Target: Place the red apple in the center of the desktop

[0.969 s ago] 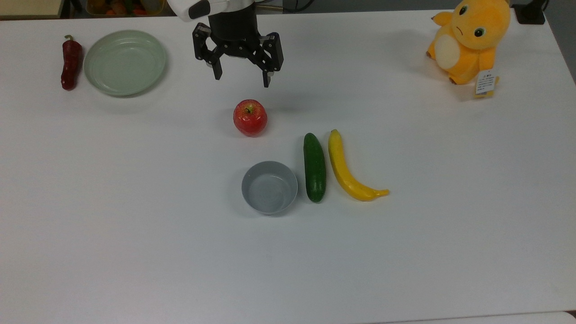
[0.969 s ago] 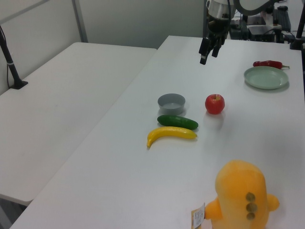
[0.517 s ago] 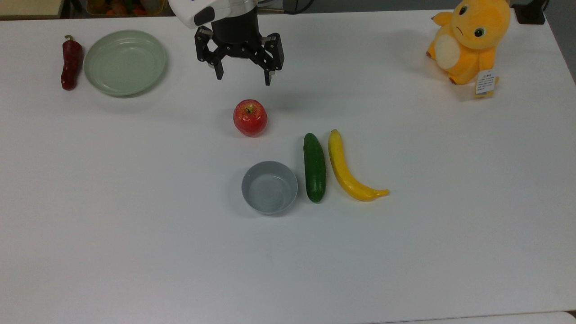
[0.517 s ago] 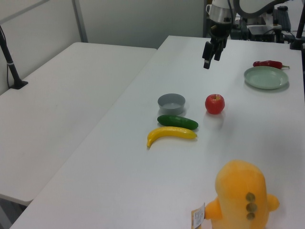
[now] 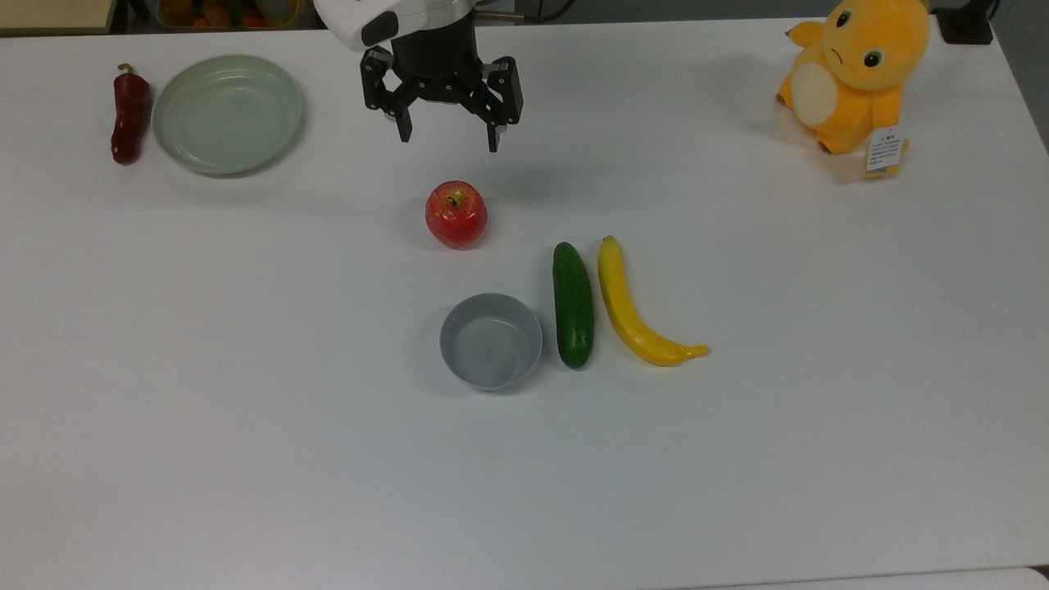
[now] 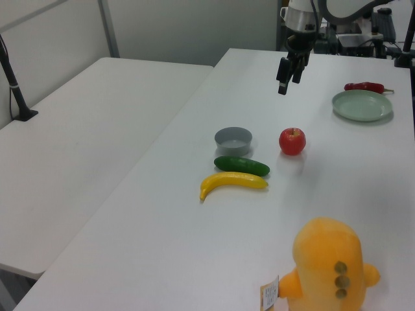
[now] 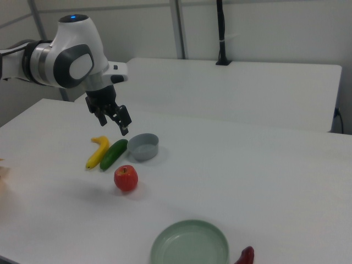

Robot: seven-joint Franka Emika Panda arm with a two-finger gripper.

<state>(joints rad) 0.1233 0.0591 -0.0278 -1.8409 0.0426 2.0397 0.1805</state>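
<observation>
The red apple stands stem up on the white desktop, near its middle and just beyond the grey bowl in the top view. My gripper hangs open in the air above the table, up-screen of the apple in the top view and well apart from it. Nothing is between its black fingers.
A green cucumber and a yellow banana lie side by side right of the bowl. A pale green plate and a dark red chili sit at the top view's upper left. An orange plush toy sits at the upper right.
The gripper has drifted slightly up-screen and right in the top view. The apple and other objects have not moved.
</observation>
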